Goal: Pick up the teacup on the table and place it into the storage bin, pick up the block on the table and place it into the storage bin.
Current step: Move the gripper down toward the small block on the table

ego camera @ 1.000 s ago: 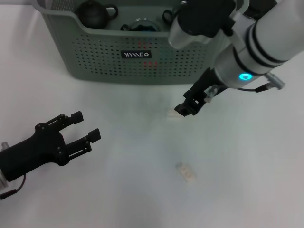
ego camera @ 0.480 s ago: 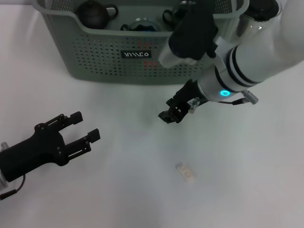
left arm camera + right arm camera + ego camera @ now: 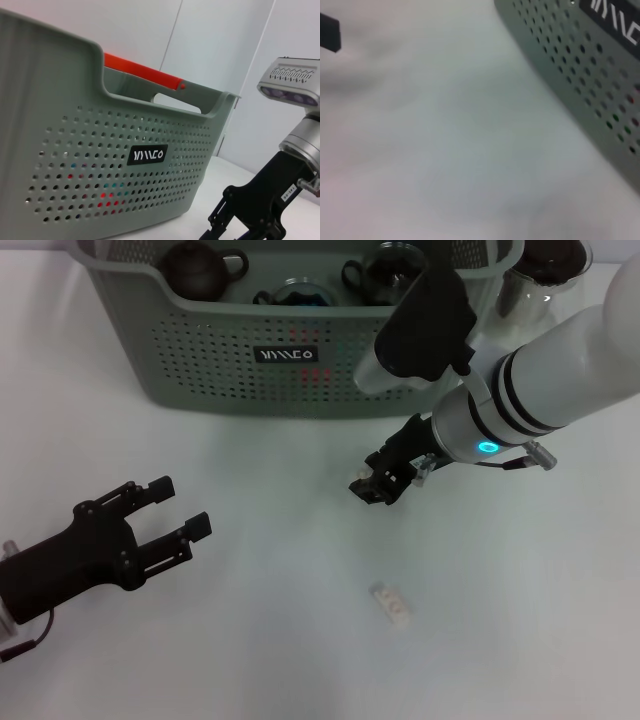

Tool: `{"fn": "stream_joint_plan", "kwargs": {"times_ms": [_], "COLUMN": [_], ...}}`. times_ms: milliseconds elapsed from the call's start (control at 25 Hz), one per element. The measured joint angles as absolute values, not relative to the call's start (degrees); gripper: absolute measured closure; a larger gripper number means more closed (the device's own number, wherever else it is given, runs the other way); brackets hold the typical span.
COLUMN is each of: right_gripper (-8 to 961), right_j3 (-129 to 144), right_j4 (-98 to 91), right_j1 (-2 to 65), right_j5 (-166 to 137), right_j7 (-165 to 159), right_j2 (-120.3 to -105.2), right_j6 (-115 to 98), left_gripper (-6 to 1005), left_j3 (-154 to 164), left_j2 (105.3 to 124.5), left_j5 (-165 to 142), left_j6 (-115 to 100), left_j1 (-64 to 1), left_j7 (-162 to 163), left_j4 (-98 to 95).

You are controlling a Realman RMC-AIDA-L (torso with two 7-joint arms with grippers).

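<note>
White table [image 3: 250, 660] carries the storage bin [image 3: 220, 360]; the block [image 3: 391, 603] lies nearer the right tool [image 3: 378, 486], its grip unclear, possibly holding something; left tool [image 3: 175, 512] open.

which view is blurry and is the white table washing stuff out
Right wrist view: soft and smeared, the grey-green perforated storage bin has fuzzy holes. Head view: sharp, but the small pale block nearly vanishes against the bright white table. Left wrist view: crisp.
</note>
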State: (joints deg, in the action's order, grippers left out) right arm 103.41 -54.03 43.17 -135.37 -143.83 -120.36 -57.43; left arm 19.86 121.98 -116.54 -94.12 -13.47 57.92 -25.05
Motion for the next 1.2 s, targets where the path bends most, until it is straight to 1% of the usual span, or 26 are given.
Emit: {"fn": "stream_joint_plan", "kwargs": {"times_ms": [800,1200], "right_gripper": [593,605], "right_j3": [98.4,98.7], "right_j4": [-58.3,-56.6], "right_j1": [40.7,40.7], "right_j5": [-136.5,-137.3], "right_j7": [-144.3,-143.7], "right_j2": [-120.15,-120.41], "right_j6": [-61.3,-60.6], "left_gripper": [237,238], "left_j3": [19.9,19.9], "left_j2": [121.99,122.01], "left_j5": [-116.5,-116.5], "left_j6": [-94.0,-93.3], "left_j1": [-13.4,-13.7], "left_j7": [58.0,57.9], "left_j4": [-25.0,-25.0]}}
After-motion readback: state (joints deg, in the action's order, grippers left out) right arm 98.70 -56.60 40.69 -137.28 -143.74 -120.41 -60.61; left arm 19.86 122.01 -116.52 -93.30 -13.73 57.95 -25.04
